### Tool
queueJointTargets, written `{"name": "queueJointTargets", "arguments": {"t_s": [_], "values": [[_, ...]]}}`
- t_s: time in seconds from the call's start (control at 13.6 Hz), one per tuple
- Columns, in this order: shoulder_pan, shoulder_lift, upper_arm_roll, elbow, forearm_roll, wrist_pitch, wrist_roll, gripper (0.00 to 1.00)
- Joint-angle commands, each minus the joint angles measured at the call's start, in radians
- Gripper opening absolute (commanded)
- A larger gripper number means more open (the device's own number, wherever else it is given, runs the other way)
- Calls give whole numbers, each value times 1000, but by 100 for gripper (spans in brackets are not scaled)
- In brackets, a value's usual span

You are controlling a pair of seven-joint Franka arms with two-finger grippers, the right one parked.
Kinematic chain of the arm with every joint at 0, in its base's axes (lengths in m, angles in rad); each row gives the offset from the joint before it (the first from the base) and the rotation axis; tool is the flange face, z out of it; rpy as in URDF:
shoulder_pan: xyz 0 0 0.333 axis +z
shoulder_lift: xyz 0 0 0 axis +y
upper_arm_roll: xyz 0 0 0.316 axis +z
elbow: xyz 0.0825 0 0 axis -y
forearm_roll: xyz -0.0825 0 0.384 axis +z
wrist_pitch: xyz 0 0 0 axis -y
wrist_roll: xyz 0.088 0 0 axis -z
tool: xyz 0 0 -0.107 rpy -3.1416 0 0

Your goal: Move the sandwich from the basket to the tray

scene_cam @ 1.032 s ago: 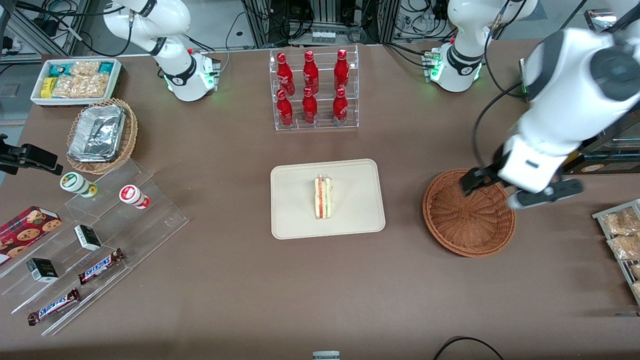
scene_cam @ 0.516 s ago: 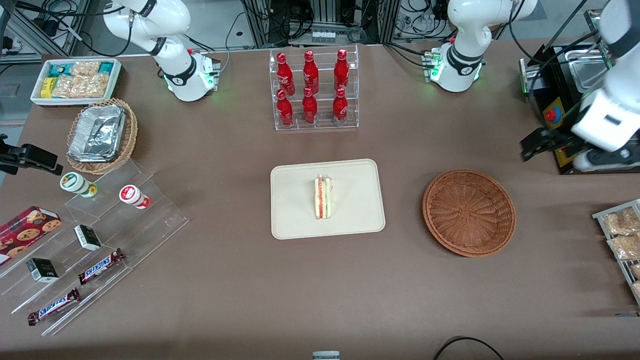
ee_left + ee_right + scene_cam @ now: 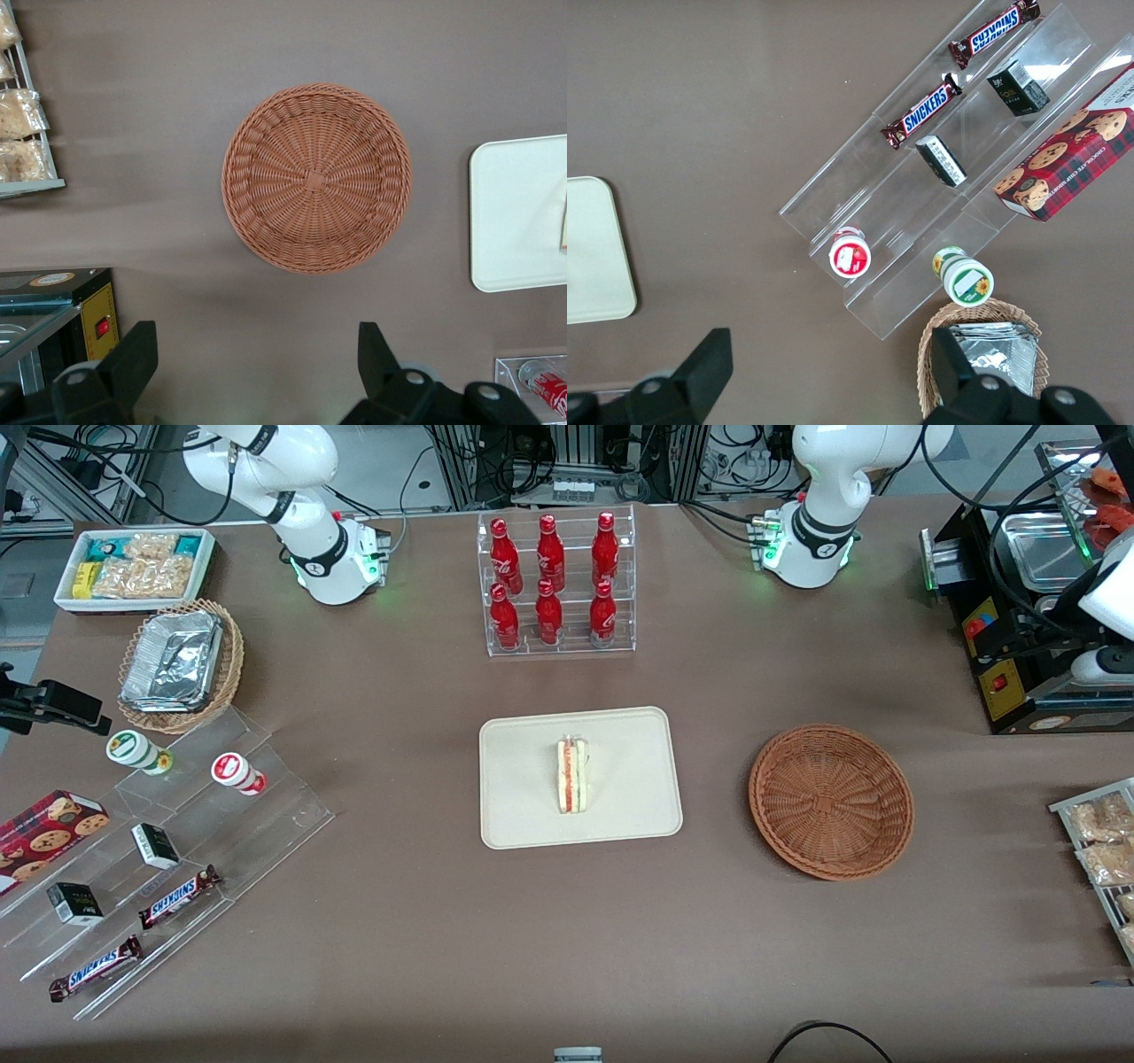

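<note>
You see the sandwich (image 3: 572, 774) resting mid-frame on the tray (image 3: 523, 815); the basket (image 3: 831, 802) sits bare. The tool (image 3: 257, 376) hangs above the desk (image 3: 425, 921), fingers spread, apparently holding nothing.

Brown worktop (image 3: 399, 921) carries tray (image 3: 523, 797), basket (image 3: 831, 802) nr working arm's end, bottle rack (image 3: 558, 584), foil basket (image 3: 182, 664), acrylic steps (image 3: 177, 868); hand (image 3: 257, 385) above worktop, open.
</note>
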State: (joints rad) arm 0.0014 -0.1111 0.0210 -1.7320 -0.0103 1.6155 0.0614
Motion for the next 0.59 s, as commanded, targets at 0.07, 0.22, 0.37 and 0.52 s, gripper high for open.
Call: {"name": "queueJointTargets", "arguments": {"t_s": [0.07,0.22,0.37,0.52], "values": [[-15,8,8,15,-2,-5,-6,100],[-12,34,7,58,-2,-6,-9,100],[-11,45,7,83,-3,-29,-14,100],[-8,45,7,88,-5,-29,-15,100]]}}
